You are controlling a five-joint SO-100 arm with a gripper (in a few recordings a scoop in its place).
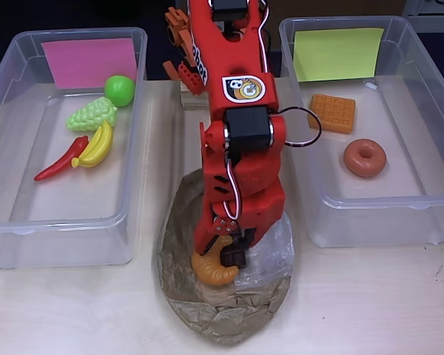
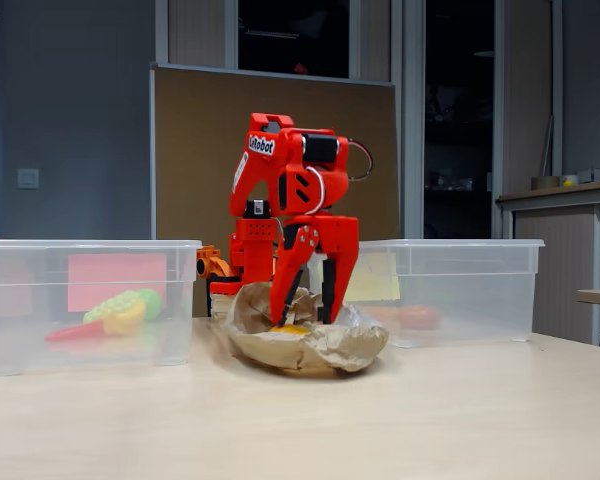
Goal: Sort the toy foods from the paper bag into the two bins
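Pale wood tabletop (image 1: pixel 74 310), dim office behind in the fixed view; your red pincer (image 1: pixel 226 255) is down inside the paper bag (image 1: pixel 222 314), jaws spread, and the croissant (image 1: pixel 213 270) sits between and just under the tips, touching or nearly touching them — you cannot tell from either view whether there is contact yet. Long axis of the croissant: a curved crescent running from the pincer's left finger side in the overhead view down and round toward the dark brown chocolate piece, so it lies across the jaw gap, not along it; that is the relation your closing move turns on. In the fixed view the jaws (image 2: pixel 305 300) straddle a yellow-orange patch low in the bag. Pastry bin (image 1: pixel 422 200), yellow-green note, lies to the pincer's right in the overhead view and holds the waffle (image 1: pixel 331 112) and donut (image 1: pixel 365 157); fruit bin (image 1: pixel 7 222), pink note, lies to its left with apple (image 1: pixel 119 89), grapes (image 1: pixel 91 115), bananas (image 1: pixel 96 146), chili (image 1: pixel 61 159). Judgement: pinch first, then lift and swing right; risk is the crescent rolling out on the crumpled paper
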